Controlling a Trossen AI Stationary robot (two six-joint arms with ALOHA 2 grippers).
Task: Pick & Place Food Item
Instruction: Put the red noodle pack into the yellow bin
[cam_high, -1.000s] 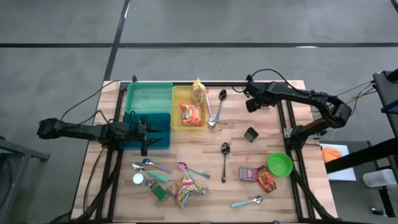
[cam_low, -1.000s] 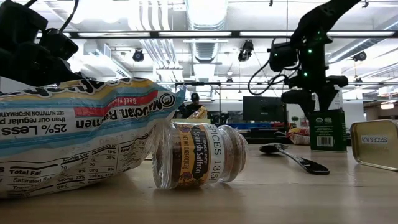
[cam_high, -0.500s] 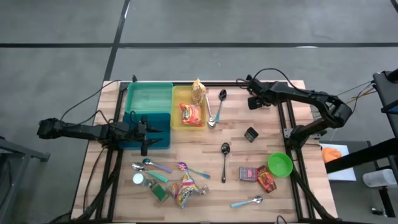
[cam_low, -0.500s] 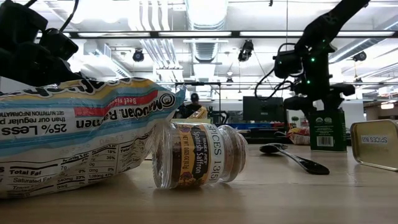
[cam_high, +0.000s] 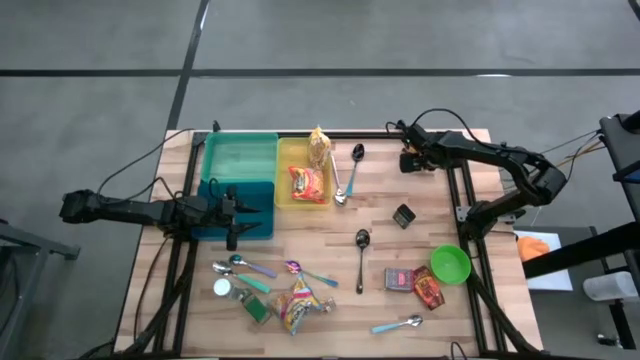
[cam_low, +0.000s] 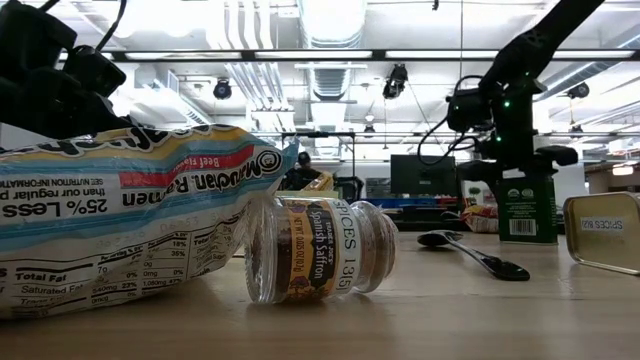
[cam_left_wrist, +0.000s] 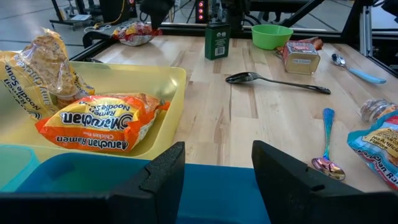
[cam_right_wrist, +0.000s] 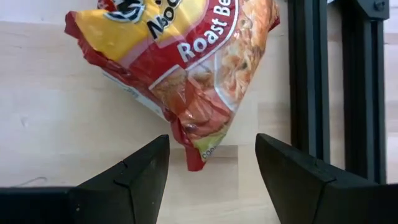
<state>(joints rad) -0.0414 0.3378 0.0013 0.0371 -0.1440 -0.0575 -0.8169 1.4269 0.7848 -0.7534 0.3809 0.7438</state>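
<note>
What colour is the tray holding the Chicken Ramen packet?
Yellow plastic tray; clearest in the left wrist view.

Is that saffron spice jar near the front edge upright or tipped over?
Tipped: the saffron spice jar lies on its side on the table, label text running sideways.

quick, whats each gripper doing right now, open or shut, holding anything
Left gripper: open, empty, over the teal bin.
Right gripper: open, empty, above the roast beef noodle packet.

Pale wooden bench (cam_high: 400, 250) holds a yellow tray (cam_high: 284, 175), teal bins (cam_high: 240, 160), a green bowl (cam_high: 450, 264) and an orange ramen packet (cam_high: 308, 183).
</note>
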